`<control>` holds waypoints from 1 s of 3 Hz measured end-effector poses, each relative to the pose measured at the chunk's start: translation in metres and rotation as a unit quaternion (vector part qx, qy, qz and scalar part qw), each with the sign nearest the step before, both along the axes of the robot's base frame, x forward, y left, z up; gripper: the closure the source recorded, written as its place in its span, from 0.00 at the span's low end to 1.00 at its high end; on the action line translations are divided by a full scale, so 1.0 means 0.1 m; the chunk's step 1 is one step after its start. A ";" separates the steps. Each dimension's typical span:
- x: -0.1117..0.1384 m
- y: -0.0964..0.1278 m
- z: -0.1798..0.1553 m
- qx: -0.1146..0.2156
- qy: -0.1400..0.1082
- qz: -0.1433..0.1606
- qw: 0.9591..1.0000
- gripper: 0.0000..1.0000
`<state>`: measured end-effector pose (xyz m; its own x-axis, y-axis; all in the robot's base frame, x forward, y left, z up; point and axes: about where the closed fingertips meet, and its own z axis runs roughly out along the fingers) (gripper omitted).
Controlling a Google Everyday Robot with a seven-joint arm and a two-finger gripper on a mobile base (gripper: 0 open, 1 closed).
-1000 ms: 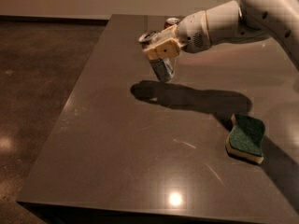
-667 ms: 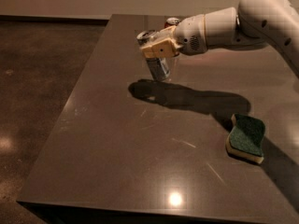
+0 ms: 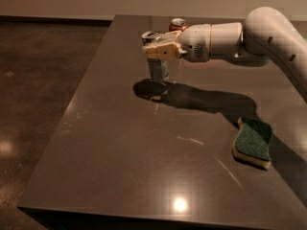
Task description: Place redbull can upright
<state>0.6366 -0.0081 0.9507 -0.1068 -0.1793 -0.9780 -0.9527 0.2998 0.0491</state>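
The redbull can (image 3: pixel 157 69) is a slim silver-and-blue can with a silver top. It stands nearly upright on the dark table (image 3: pixel 120 152), left of centre toward the back, with its base at or just above the surface. My gripper (image 3: pixel 159 49) comes in from the right and is shut on the can's upper part, its beige fingers (image 3: pixel 164 51) across the can just under the rim. The white arm (image 3: pixel 268 37) stretches off to the upper right.
A red can (image 3: pixel 178 24) stands behind the gripper near the table's far edge. A green-and-yellow sponge (image 3: pixel 253 142) lies at the right. The table's left edge drops to a dark floor (image 3: pixel 38 80).
The gripper has lowered the can and turned it from tilted to nearly upright; the can now meets its shadow on the table. The arm has shifted slightly left.
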 end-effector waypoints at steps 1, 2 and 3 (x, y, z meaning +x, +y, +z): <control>0.03 0.00 -0.04 0.026 -0.008 0.007 1.000 1.00; 0.05 0.01 -0.07 0.045 -0.020 0.014 0.999 1.00; 0.04 0.02 -0.09 0.052 -0.031 0.018 0.998 0.87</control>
<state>0.6407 -0.0066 0.9412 -0.0418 -0.0786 -0.9960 -0.9649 0.2619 0.0198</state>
